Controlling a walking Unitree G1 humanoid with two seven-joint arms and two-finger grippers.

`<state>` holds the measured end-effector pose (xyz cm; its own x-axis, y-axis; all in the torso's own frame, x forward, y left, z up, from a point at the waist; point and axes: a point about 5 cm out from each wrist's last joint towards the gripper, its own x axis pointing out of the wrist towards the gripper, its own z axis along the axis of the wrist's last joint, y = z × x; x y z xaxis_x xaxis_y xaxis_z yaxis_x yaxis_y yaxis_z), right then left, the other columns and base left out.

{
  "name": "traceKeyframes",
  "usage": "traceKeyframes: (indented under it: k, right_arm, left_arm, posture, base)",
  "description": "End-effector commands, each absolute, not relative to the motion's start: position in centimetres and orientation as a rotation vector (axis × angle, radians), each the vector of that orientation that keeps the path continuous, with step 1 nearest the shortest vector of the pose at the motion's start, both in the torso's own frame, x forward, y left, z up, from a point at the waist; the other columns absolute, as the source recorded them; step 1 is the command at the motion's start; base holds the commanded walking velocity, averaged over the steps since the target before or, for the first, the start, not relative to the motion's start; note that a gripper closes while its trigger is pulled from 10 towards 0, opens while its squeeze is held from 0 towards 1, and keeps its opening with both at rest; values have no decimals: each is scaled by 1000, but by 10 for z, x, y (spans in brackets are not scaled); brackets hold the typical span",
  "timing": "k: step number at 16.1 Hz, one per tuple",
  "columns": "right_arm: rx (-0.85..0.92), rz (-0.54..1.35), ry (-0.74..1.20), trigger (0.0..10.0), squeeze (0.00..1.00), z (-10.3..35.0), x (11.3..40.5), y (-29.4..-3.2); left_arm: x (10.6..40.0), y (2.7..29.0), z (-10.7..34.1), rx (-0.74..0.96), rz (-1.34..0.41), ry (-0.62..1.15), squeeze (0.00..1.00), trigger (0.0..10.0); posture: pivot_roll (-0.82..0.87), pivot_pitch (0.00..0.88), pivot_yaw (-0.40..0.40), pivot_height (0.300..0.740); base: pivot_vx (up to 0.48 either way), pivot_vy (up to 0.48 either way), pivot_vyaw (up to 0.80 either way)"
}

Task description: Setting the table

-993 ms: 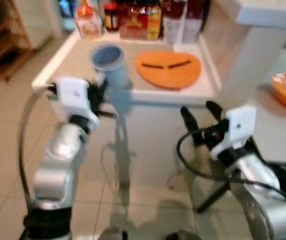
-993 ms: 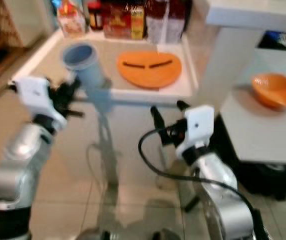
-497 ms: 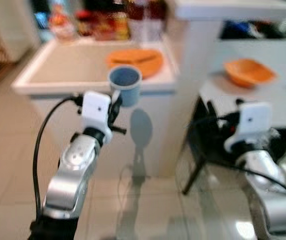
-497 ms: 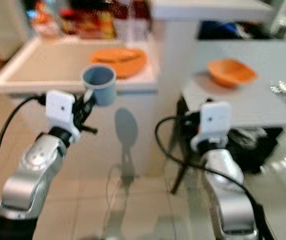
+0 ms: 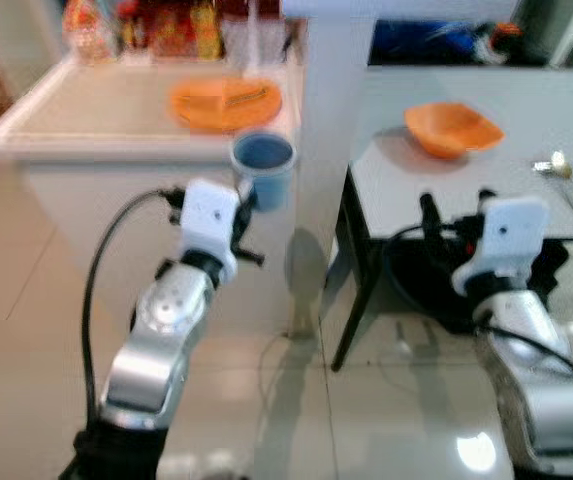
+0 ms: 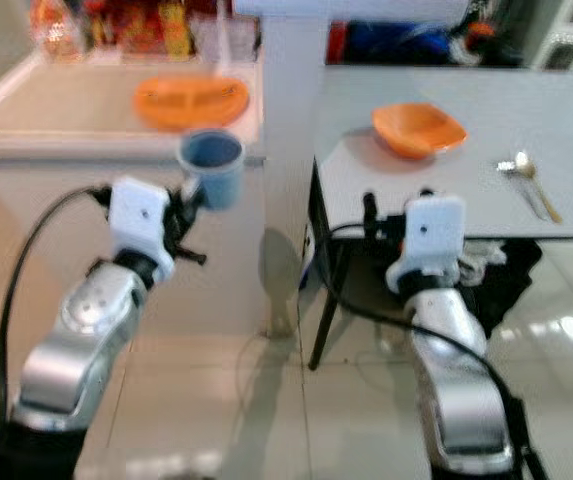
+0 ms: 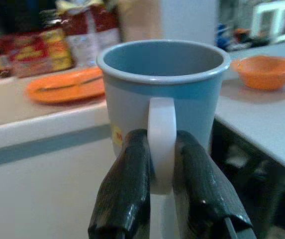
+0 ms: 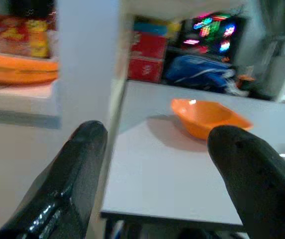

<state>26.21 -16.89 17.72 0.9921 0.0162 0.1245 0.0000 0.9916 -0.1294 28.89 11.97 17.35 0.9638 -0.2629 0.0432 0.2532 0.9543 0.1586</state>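
**Blue mug in transit toward the grey tabletop**

The grey tabletop (image 5: 486, 190) takes up the right of the scene and seems to be the place being set: an orange bowl (image 5: 451, 128) already sits near its back corner, and a spoon (image 5: 564, 175) with another piece of cutlery beside it lies toward the far right edge. A pale pillar (image 5: 326, 120) divides it from the white tabletop (image 5: 96, 120) on the left, which looks like the supply side, carrying an orange plate (image 5: 226, 102) with dark chopsticks across it and a row of packets and jars (image 5: 156, 25) along the back.

The left arm is raised in front of the white tabletop's near edge, with the left gripper (image 7: 159, 174) clenched on the white handle of the blue mug (image 7: 163, 94), one black finger on each side of the loop. Holding by the handle keeps the mug upright and its mouth level, clear of both tabletops; it hangs in the air just left of the pillar, touching nothing but the fingers. It appears empty.

The right gripper (image 8: 157, 164) is held out low at the near edge of the grey tabletop, its fingers spread wide and grasping nothing, the bowl framed between them farther off. It is probably kept free for the next item.

My reading is that the mug still has to pass the pillar before being set down near the bowl.
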Motion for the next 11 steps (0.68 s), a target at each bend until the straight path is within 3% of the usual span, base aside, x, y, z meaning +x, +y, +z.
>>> traceKeyframes:
  k: [1, 5, 11]
  right_arm:
    - [-151, -35, -140, 10000, 0, 182, 261, -178]
    - [-121, -107, -134, 10000, 0, 180, 257, -191]
    - [-124, -55, -118, 10000, 0, 177, 253, -186]
  left_arm:
    - [291, 116, 179, 164, -273, -90, 0, 10000]
    - [295, 110, 181, 179, -294, -101, 0, 10000]
    - [299, 108, 184, 184, -304, -115, 0, 10000]
  posture:
    - [-16, 42, 20, 740]
    - [-31, 39, 44, 740]
    - [-32, 26, 47, 740]
  base:
    - [0, -480, 800]
    - [0, -480, 0]
    - [0, -480, 0]
